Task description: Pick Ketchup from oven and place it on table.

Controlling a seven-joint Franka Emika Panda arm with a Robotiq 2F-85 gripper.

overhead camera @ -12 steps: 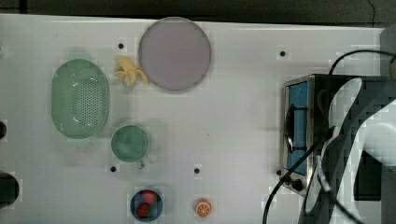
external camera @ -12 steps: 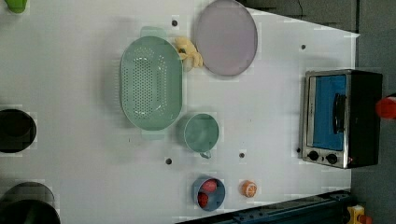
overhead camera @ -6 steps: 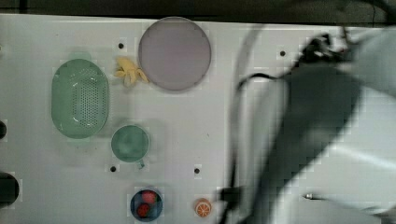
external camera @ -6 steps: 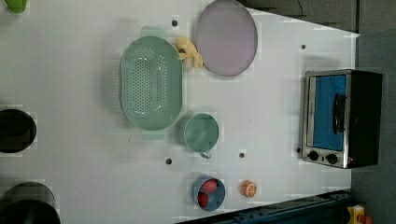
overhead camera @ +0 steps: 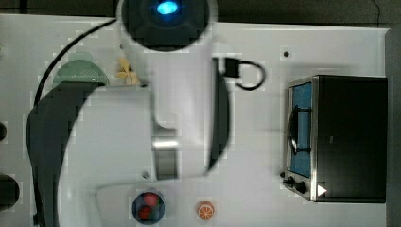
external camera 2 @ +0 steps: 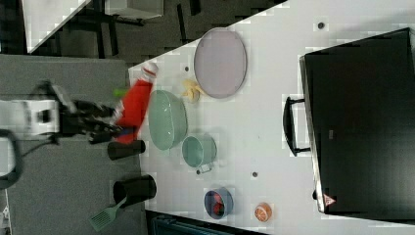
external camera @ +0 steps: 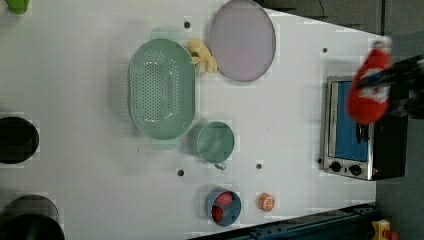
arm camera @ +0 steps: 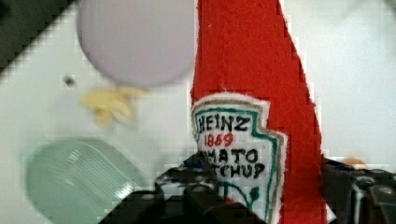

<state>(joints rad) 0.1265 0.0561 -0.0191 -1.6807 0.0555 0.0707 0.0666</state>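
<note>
Colander point(external camera: 161, 89): a pale green perforated oval is sitting toward the left view's left on the white table point(external camera: 75, 150).
Banana toy point(external camera: 202, 56): a small yellow piece is lying between the colander and the round lilac plate point(external camera: 242, 40).
Mug point(external camera: 215, 142): a green cup is standing just beside the colander's lower end in the left view.
Small bowl point(external camera: 222, 206): a blue bowl is holding red pieces, with an orange-slice toy point(external camera: 266, 202) near it on the left view's right.
Oven point(external camera: 357, 132): the silver-fronted toaster oven with blue glass is sitting at the left view's right edge of the table, its door looking closed in the top view.
Ketchup point(external camera: 369, 90): the red bottle with its white label is hanging in the air, tilted, clear of the table; in the left view it is overlapping the oven's upper corner.
Gripper point(external camera 2: 105, 123): its dark fingers are clamping the lower body of the ketchup from both sides.
</note>
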